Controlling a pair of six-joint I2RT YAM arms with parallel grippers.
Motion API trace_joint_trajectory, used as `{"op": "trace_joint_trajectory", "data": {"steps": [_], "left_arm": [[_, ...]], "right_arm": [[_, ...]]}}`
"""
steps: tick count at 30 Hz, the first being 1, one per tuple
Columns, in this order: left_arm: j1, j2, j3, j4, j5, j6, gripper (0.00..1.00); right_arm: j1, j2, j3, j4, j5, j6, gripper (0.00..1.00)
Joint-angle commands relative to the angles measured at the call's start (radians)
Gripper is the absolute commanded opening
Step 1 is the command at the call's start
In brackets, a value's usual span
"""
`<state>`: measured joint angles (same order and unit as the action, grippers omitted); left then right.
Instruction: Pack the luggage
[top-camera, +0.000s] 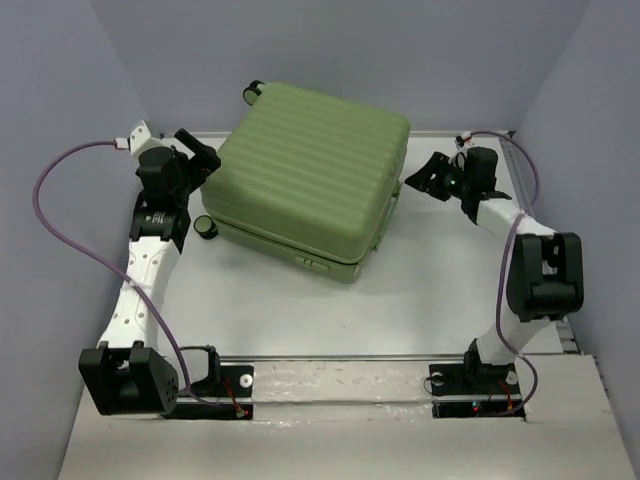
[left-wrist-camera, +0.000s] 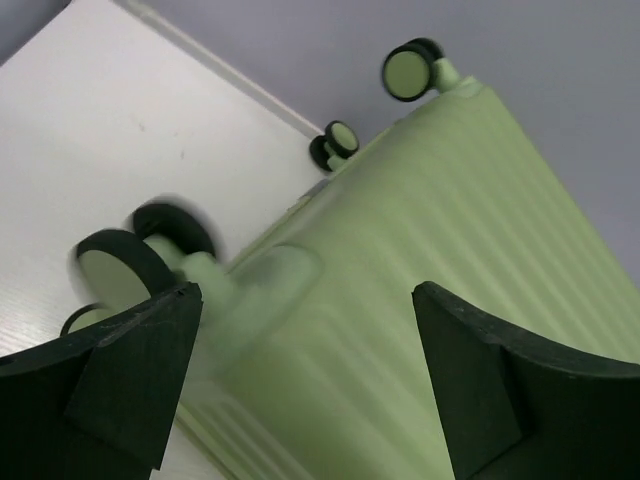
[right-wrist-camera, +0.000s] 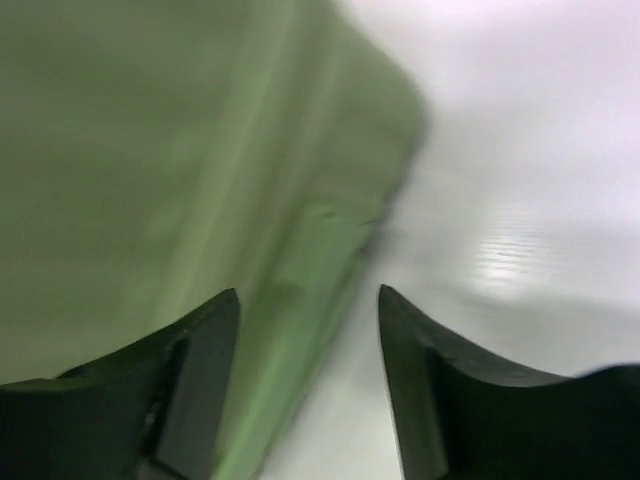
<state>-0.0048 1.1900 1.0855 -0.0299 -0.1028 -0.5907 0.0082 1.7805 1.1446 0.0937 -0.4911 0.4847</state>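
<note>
The luggage (top-camera: 310, 180), a light olive-green ribbed hard-shell suitcase, lies shut and flat on the white table (top-camera: 430, 290). My left gripper (top-camera: 207, 160) hovers at its left side by the black-and-green wheels (left-wrist-camera: 120, 270). In the left wrist view the gripper (left-wrist-camera: 305, 295) is wide open over the ribbed shell (left-wrist-camera: 440, 230) and holds nothing. My right gripper (top-camera: 420, 180) sits just off the suitcase's right edge. In the blurred right wrist view the gripper (right-wrist-camera: 308, 293) is open and empty, with the shell (right-wrist-camera: 150, 150) to its left and bare table to its right.
Grey-violet walls close in the table at the back and on both sides. More wheels stick out at the far corner (top-camera: 252, 91) and the near left corner (top-camera: 206, 227). A metal rail (top-camera: 350, 375) with both arm bases runs along the near edge.
</note>
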Motion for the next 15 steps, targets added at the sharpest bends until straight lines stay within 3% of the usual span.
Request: {"op": "trace_joint_trajectory", "data": {"steps": [1, 2, 4, 5, 8, 11, 12, 13, 15], "left_arm": [[-0.014, -0.144, 0.070, -0.013, 0.113, 0.112, 0.99], [-0.017, -0.180, 0.036, -0.019, 0.139, 0.114, 0.99], [-0.015, -0.210, 0.014, -0.030, 0.123, 0.112, 0.99], [-0.015, -0.222, 0.007, -0.031, 0.114, 0.114, 0.99], [-0.015, -0.237, -0.002, -0.054, 0.109, 0.112, 0.99], [-0.029, -0.266, -0.045, -0.027, 0.225, 0.083, 0.95], [-0.046, -0.295, -0.083, -0.010, 0.279, 0.080, 0.89], [-0.111, -0.312, -0.104, -0.007, 0.291, 0.087, 0.74], [-0.213, -0.366, -0.178, -0.010, 0.250, 0.088, 0.64]], "right_arm": [[0.018, -0.275, -0.191, 0.060, -0.038, -0.055, 0.57], [0.018, -0.315, -0.242, 0.111, -0.061, -0.046, 0.55], [0.018, -0.416, -0.325, 0.158, -0.090, -0.017, 0.30], [0.018, -0.446, -0.400, 0.199, -0.146, -0.009, 0.24], [0.103, -0.565, -0.504, 0.227, -0.205, -0.012, 0.14], [0.211, -0.676, -0.555, 0.222, -0.215, -0.060, 0.14], [0.293, -0.697, -0.587, 0.227, -0.201, -0.083, 0.21], [0.333, -0.732, -0.601, 0.227, -0.185, -0.099, 0.26], [0.406, -0.759, -0.629, 0.216, -0.101, -0.142, 0.45]]}}
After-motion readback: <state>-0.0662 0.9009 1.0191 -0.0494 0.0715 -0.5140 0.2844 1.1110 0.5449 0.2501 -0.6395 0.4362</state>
